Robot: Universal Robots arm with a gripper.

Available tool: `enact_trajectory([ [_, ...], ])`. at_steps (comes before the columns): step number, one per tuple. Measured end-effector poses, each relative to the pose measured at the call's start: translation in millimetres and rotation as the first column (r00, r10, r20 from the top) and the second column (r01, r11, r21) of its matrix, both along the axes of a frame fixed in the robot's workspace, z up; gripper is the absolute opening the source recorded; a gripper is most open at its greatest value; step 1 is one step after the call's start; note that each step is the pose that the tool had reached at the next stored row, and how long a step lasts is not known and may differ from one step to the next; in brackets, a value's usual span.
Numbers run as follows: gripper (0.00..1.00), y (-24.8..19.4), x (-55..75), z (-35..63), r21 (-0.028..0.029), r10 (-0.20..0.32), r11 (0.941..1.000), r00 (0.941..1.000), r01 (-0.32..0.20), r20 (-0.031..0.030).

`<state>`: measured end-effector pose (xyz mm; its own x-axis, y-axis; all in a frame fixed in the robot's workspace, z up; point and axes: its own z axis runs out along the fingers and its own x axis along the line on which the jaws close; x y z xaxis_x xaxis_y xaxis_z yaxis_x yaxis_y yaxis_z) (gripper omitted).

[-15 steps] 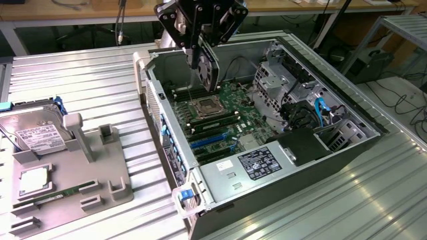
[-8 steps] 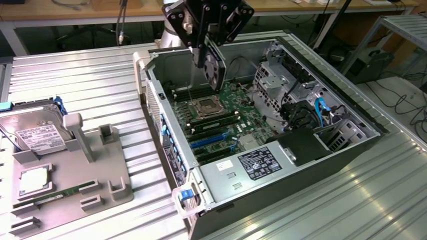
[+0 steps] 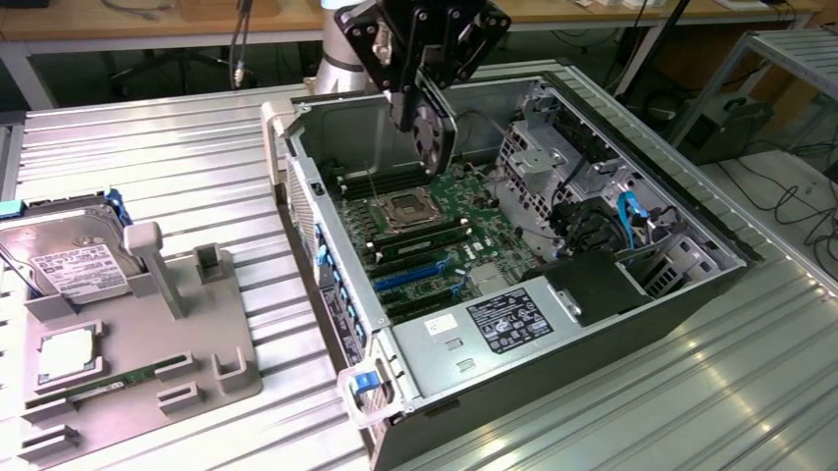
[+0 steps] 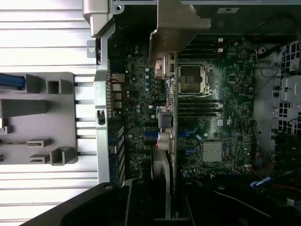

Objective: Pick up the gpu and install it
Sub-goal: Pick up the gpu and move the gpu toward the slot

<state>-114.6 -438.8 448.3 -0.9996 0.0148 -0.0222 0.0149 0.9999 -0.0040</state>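
gpu held on edge over the open case (image 3: 309, 186)
gripper (image 3: 421, 93) is clamped on the gpu (image 3: 430, 137), which hangs level below it, long axis running across the case; the blue slots (image 3: 416, 278) lie partly behind it in the wrist view.

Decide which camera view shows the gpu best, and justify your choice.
The exterior view: the gpu hangs above the open case, its broad face with the round fan turned to the camera. The wrist view shows it edge-on, a thin strip over the motherboard.
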Motion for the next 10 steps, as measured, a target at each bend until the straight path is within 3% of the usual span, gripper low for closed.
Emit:
enact_trajectory([
  [10, 0.28, 0.0, 14.3, 0.0, -0.0003, 0.0, 1.0, 1.0, 0.0, 0.0],
])
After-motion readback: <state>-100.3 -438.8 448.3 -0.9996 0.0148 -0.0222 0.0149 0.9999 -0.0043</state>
